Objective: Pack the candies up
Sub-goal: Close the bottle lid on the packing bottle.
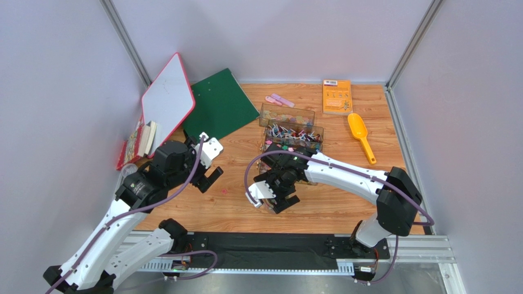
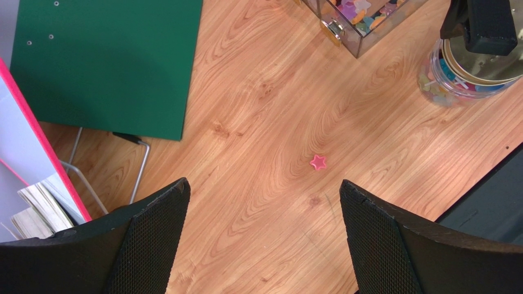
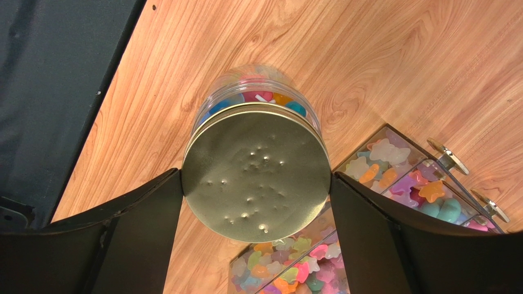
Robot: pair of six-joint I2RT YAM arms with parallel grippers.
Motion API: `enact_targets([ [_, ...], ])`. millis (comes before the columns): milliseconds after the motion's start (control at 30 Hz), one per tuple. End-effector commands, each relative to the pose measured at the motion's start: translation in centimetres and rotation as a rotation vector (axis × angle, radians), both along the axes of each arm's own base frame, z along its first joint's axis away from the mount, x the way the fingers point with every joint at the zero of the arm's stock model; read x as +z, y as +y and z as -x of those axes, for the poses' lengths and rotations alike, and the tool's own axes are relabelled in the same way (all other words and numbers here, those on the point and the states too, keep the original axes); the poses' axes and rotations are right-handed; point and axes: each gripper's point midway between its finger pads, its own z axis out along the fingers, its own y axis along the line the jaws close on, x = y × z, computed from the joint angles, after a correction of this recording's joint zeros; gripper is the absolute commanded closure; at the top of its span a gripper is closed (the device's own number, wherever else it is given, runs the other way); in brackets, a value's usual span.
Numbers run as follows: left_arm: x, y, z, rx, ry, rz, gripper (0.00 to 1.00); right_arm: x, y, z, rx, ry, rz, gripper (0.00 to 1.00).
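**Late stage of packing, seen from above.** The jar point(image 3: 236, 79) stands on the desk point(image 1: 331, 202) at 6 o'clock from the clear compartment box point(image 1: 287, 108). It holds candies point(image 3: 281, 98) up near its top and is covered by the gold lid point(image 3: 258, 147).

Your right gripper point(image 3: 256, 184) is closed on that lid, one finger touching the rim on each side. You cannot tell whether the lid is seated tight.

Your left gripper point(image 2: 263, 190) hangs wide open and empty at 9 o'clock from the jar.

- **Judged done:** filling the jar and capping it.
- **Judged left:** securing the lid, and collecting one pink star candy point(image 2: 318, 162) that lies loose on the desk near your left gripper, well apart from the jar.

More candies lie in the box, and the yellow scoop point(image 1: 361, 136) lies at 3 o'clock from it.
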Motion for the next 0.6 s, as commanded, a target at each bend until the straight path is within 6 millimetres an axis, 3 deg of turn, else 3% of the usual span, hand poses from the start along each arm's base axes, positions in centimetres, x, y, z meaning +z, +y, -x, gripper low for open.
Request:
enact_targets([
  [0,0.3,-0.1,-0.3,0.005,-0.011,0.018,0.03,0.4,0.7,-0.3,-0.002,-0.014,-0.015,0.14],
  [567,-0.2,-0.4,-0.2,0.003,0.014,0.034,0.03,0.0,1.8,-0.6,-0.008,-0.016,-0.027,0.13],
])
